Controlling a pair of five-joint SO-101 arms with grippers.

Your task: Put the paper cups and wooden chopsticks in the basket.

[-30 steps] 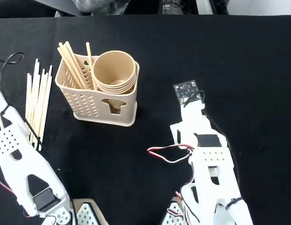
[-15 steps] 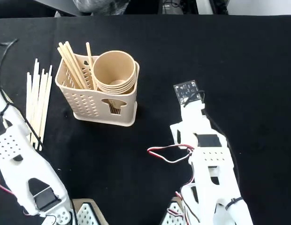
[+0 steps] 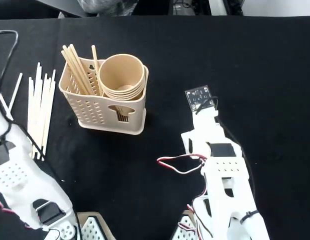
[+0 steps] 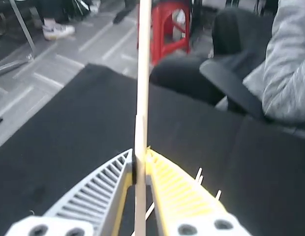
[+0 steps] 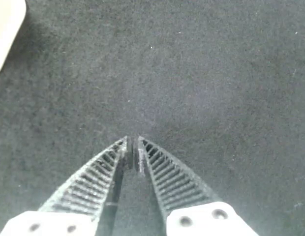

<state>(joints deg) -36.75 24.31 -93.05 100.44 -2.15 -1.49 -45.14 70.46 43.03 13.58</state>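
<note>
The left gripper (image 4: 139,162) tilts up off the table (image 4: 69,132), clamped on two wooden chopsticks (image 4: 142,73), one with its far end cut off; right gripper (image 5: 132,150) closed, empty.

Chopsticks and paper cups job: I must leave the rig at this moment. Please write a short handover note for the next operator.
Left gripper: shut on two held chopsticks, out to the left of the basket.
Right gripper: shut, empty, over the bare black table.
Done: the stacked paper cups stand in the basket, with several basket chopsticks upright beside them.
Left to do: bring the held chopsticks to the basket, then the loose chopsticks lying on the table to the left of the basket.
</note>
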